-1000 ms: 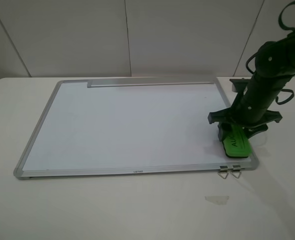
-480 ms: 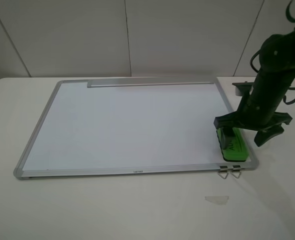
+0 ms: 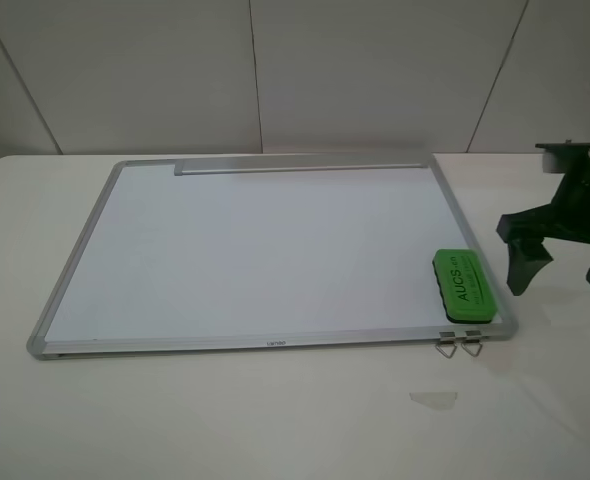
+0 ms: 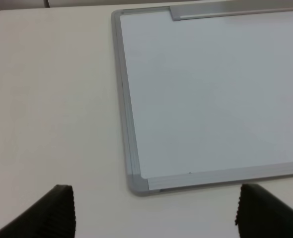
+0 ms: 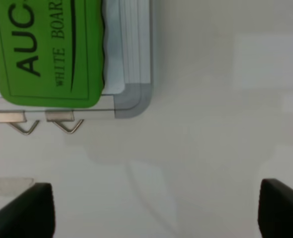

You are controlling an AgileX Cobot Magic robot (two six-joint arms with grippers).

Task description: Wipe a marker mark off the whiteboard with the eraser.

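The whiteboard point(image 3: 255, 250) lies flat on the table, its grey tray strip point(image 3: 300, 167) along the far edge. No marker mark shows on its white surface in any view. The green eraser point(image 3: 463, 286) rests by itself on the board's near right corner, "AUCS" lettering up. My right gripper point(image 3: 560, 272) hangs open to the right of the board, off its edge and apart from the eraser. The right wrist view shows the eraser point(image 5: 47, 54) over the frame corner point(image 5: 134, 99), with the right gripper point(image 5: 151, 210) open. My left gripper point(image 4: 159, 213) is open near the whiteboard's point(image 4: 211, 89) near left corner.
Two small metal clips point(image 3: 458, 343) stick out from the near right frame, also seen as clips point(image 5: 37, 121) in the right wrist view. A small pale scrap point(image 3: 433, 399) lies on the white table in front of them. A panelled wall stands behind the table.
My right gripper has let go of the eraser, opened, and pulled away to the right off the board. The eraser now lies free on the board's corner.
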